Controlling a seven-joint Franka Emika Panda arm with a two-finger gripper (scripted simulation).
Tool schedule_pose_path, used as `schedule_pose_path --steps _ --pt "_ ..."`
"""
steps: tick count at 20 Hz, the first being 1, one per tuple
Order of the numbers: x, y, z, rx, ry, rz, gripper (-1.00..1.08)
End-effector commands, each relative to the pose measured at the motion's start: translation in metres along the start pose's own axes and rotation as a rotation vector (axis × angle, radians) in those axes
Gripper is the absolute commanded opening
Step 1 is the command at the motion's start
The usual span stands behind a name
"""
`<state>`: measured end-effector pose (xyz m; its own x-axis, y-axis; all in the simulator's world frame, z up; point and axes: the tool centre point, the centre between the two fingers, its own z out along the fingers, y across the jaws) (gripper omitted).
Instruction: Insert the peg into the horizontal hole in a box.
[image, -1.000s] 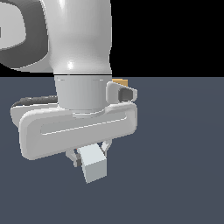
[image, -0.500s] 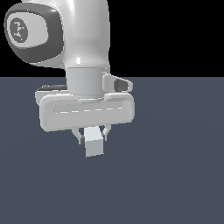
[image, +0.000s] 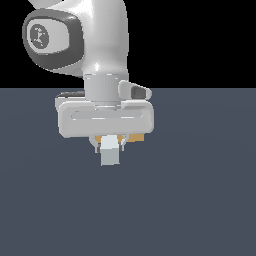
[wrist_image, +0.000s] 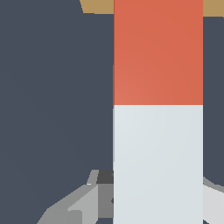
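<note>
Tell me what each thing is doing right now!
Peg: held in the tool, lifted off the floor, orange-red end pointing at the box.
Tool: shut on the peg's pale end.
Box: mostly hidden behind the arm; its hole is out of sight, so nothing shows the peg is in.

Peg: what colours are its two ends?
The peg is orange-red at the end toward the box, pale grey-white at the gripped end; clearest in the wrist view.

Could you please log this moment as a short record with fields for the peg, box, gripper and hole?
peg: held by its pale end, orange-red end pointing toward the box
box: tan, mostly hidden behind the gripper in the exterior view
gripper: shut on the peg
hole: not visible in either view
</note>
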<state>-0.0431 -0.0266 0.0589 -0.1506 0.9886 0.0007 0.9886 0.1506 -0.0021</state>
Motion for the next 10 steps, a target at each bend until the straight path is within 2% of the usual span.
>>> schedule_pose_path --steps 1,10 --pt "0.0037 0.0025 -0.0021 -0.002 -0.001 0.018 -1.00" --pt "0.0066 0.0034 -0.0016 0.000 0.000 0.028 -1.00"
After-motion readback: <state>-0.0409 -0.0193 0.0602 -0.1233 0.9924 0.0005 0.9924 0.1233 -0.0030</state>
